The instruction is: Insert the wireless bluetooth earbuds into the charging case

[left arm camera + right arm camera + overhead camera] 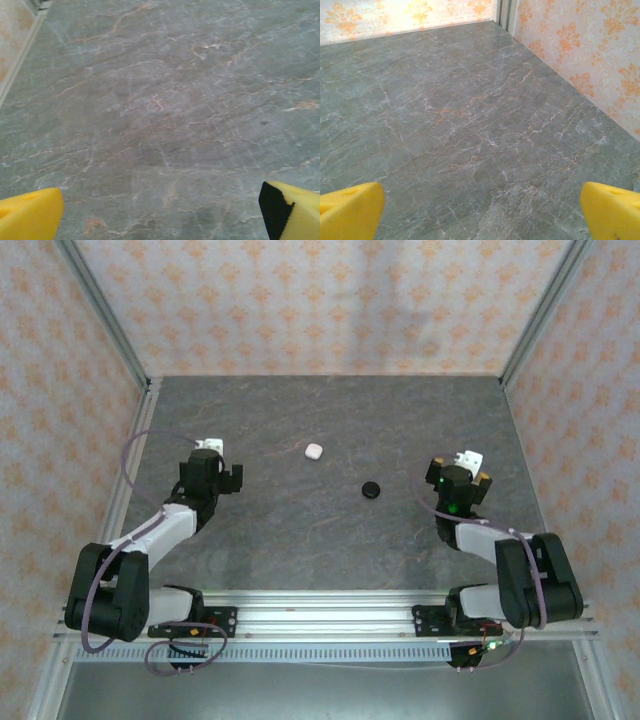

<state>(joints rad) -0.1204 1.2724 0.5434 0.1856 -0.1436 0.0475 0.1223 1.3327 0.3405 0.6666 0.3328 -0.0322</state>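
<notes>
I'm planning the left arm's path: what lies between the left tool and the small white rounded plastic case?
Nothing: in the top view the grey marbled tabletop between the left tool and the small white rounded plastic case is bare.

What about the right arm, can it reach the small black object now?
Probably yes: the open right end effector sits near the small black object, with only bare tabletop between them.

even light, soft wrist views

A white case [314,451] and a black case [371,489] lie apart.
</notes>
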